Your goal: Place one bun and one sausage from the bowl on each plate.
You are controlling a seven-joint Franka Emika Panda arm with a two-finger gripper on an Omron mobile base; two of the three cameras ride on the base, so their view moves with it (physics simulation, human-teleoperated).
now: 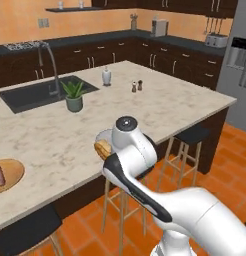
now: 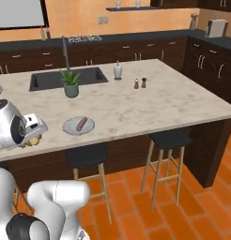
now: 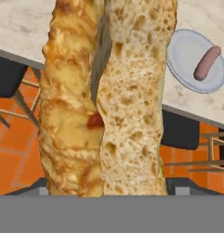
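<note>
End effector (image 3: 102,193) pinches my bun (image 3: 104,98), each plate (image 3: 184,54) has a sausage (image 3: 206,63), so both buns seem left.

Ahead of me, a pale marble island surface (image 1: 160,107) carries a dark sink (image 1: 42,92) with a curved steel faucet (image 1: 51,65). A small potted plant (image 1: 74,96) stands just beside the basin, a white soap bottle (image 1: 106,76) a little past it, and a pair of salt and pepper shakers (image 1: 137,86) farther along, close together. Wooden bar stools (image 2: 168,161) with dark seats sit tucked under the near edge on an orange tiled floor (image 2: 183,211). Dark cabinets (image 1: 165,57) line the orange back wall, a toaster (image 1: 217,40) on their top.
</note>
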